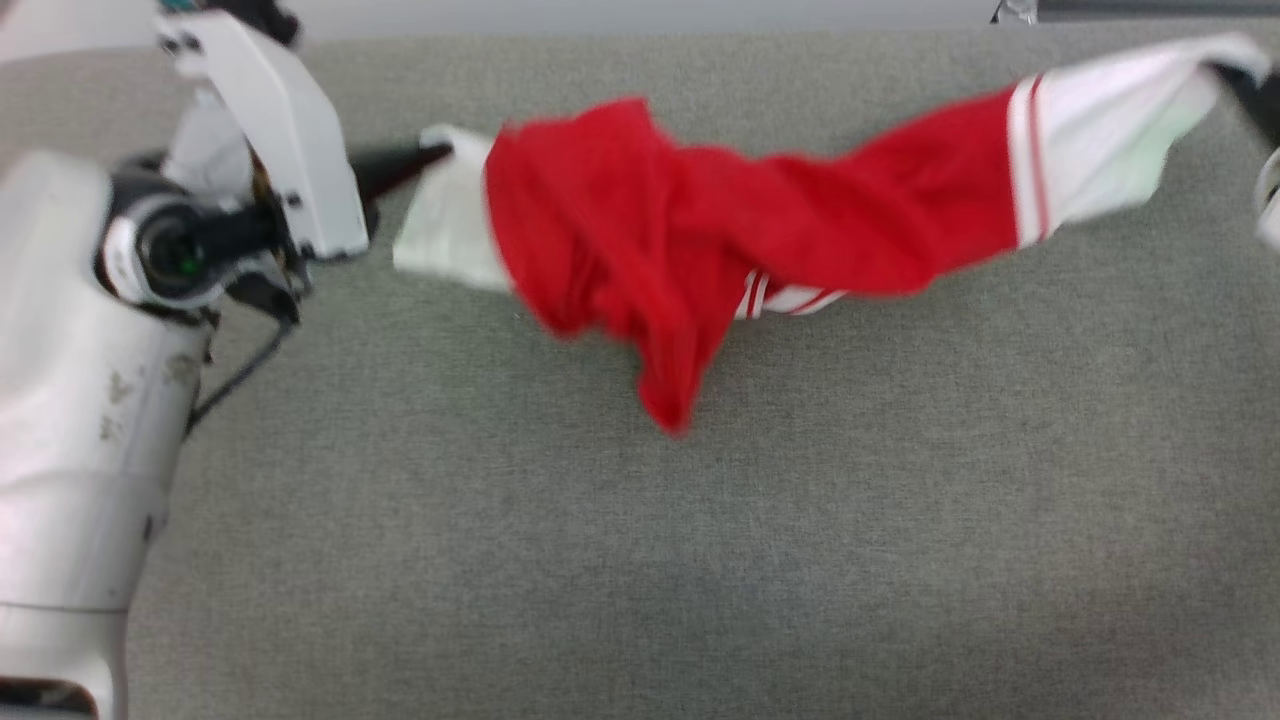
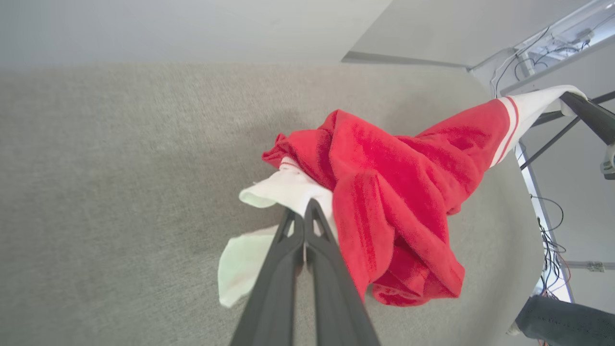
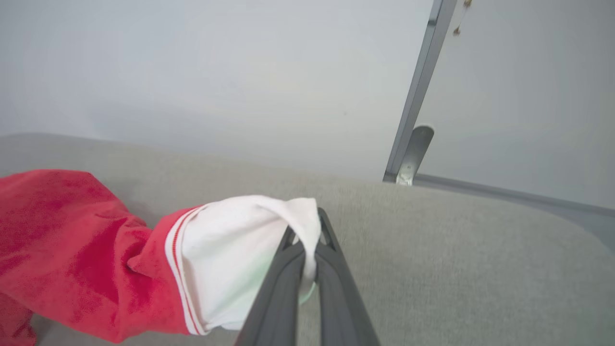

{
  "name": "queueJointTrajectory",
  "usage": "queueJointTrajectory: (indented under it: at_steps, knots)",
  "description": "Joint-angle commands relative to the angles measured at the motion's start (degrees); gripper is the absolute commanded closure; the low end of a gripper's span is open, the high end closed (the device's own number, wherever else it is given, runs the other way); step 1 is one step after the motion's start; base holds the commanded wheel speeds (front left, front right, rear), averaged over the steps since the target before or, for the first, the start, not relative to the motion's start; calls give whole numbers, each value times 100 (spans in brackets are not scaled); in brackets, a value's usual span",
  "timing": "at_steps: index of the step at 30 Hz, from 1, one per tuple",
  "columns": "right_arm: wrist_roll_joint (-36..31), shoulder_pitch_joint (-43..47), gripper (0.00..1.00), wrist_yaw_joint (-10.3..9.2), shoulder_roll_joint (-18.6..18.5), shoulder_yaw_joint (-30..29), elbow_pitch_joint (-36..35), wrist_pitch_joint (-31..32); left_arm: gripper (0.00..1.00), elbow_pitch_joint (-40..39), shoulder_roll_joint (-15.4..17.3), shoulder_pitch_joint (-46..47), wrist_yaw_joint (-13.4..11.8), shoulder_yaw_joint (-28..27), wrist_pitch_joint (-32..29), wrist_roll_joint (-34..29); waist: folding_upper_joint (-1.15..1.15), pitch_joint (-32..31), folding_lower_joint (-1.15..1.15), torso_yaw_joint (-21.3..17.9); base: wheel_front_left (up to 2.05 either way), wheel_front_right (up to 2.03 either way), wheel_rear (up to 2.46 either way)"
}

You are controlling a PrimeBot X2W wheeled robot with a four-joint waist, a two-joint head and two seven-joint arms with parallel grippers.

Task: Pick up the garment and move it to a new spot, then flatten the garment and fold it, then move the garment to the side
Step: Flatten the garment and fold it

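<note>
- Garment (image 1: 760, 220): a red jersey-style shirt with white sleeve ends, strung out sideways across the far half of a grey fabric-covered table (image 1: 700, 560).
- Each white sleeve end has red-and-white stripe trim where it meets the red cloth. The red body between them is twisted and bunched, and a fold sags down toward the table. Whether that fold touches the table I cannot tell.
- The left gripper (image 1: 435, 153) is at the left end of the garment. Its two dark fingers are pressed together, pinching the edge of the white sleeve end (image 2: 283, 187).
- The right gripper (image 1: 1222, 72) is at the far right edge of the head view. Its jaws are clamped on the other white sleeve end (image 3: 230, 259), and the cloth wraps over the fingertips (image 3: 323, 223).
- The left arm's pale forearm (image 1: 80, 400) fills the left side of the head view.
- A plain grey wall (image 3: 192, 72) stands behind the table.
</note>
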State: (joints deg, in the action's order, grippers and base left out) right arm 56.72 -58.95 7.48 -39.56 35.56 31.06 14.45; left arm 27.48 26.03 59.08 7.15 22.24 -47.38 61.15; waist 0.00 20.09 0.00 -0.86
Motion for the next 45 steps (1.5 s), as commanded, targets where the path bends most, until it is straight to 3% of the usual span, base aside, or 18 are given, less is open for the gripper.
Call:
queueJointTrajectory:
  at_steps: [1,8,16,26,33,38,45]
  knots:
    - [31,-129,100,4,-41,-48,26,-106,100,20,-10,93,43,-46,119,43,0,-109,0,59,0,0,0]
    - [-151,-838,100,3,28,-422,553,-984,100,302,-138,691,40,-245,1161,-127,0,-48,0,167,0,0,0]
    - [-522,-2117,100,3,683,-1077,1960,-1897,100,1345,-456,1898,-33,-313,3036,-907,0,484,0,172,0,0,0]
    - [-659,-3495,100,3,1205,-1381,2925,-2349,100,2522,-760,3304,30,-298,4619,-1257,0,866,0,131,0,0,0]
    - [-676,-4526,100,3,1410,-1791,3379,-2820,100,2915,-948,4167,33,-247,5763,-1429,0,1079,0,144,0,0,0]
    - [-714,-4606,100,3,1606,-1634,3340,-2792,100,3054,-1166,4279,39,27,5801,-1249,0,1137,0,164,0,0,0]
    - [-321,-3783,100,3,1369,-1354,2712,-2522,100,2474,-981,3513,40,498,5542,-502,0,1007,0,207,0,0,0]
